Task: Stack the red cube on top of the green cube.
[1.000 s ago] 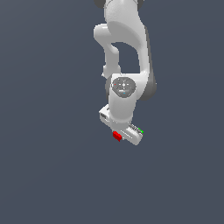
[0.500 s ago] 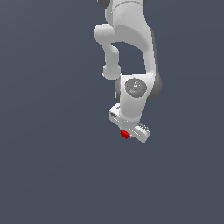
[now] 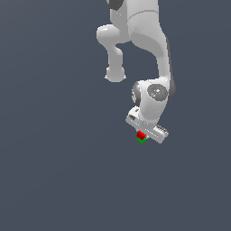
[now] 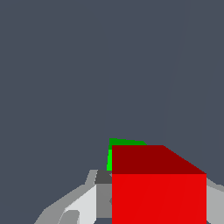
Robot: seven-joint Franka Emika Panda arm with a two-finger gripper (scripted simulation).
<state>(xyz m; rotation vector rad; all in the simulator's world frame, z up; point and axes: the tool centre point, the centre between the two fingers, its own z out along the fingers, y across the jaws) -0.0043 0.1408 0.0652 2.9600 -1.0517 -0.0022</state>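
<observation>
The red cube [image 3: 141, 134] shows just under the white hand of the arm in the exterior view, and my gripper [image 3: 142, 135] is shut on it. A sliver of the green cube [image 3: 141, 140] peeks out directly beneath the red one. In the wrist view the red cube [image 4: 158, 186] fills the near field between my fingers [image 4: 83, 203], and only an edge of the green cube [image 4: 114, 146] shows behind it. Whether the two cubes touch cannot be told.
A plain dark grey surface [image 3: 54, 171] spreads in every direction. The white arm [image 3: 144, 49] rises above the hand toward the exterior view's top.
The arm has carried the red cube toward the exterior view's right, bringing it over the green cube, which earlier lay beside the hand.
</observation>
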